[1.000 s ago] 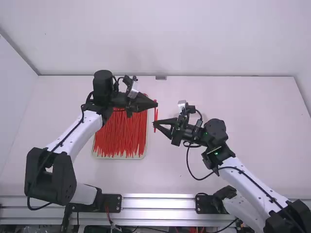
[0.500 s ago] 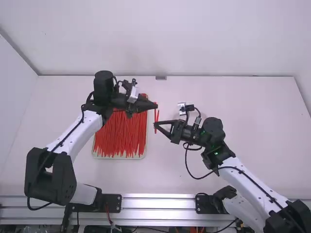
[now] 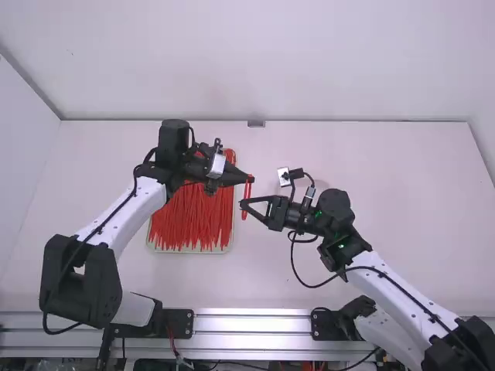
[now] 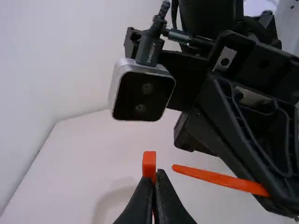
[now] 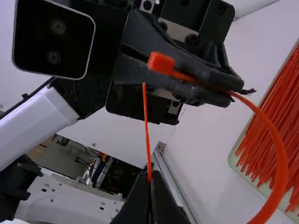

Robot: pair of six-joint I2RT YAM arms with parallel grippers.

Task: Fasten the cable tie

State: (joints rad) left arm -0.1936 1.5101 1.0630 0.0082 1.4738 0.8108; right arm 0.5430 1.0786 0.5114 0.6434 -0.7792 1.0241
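Note:
One red cable tie point(image 3: 247, 199) is bent into a loop above the table between both grippers. My left gripper point(image 3: 248, 179) is shut on the end with the square head point(image 4: 149, 162), which pokes out past its fingertips. My right gripper point(image 3: 242, 205) is shut on the thin tail point(image 5: 145, 126). The tail's free tip points up toward the head point(image 5: 160, 61), stopping just short of it. From the head the strap curves down past the tray in the right wrist view.
A pale tray point(image 3: 190, 249) holds several loose red cable ties point(image 3: 193, 212), lying under and left of the grippers. The table to the right and front of the arms is bare white surface.
Both grippers have turned a little over the tray's right edge. The tie, already bent a second ago, is still bent into a loop with its tail near the head.

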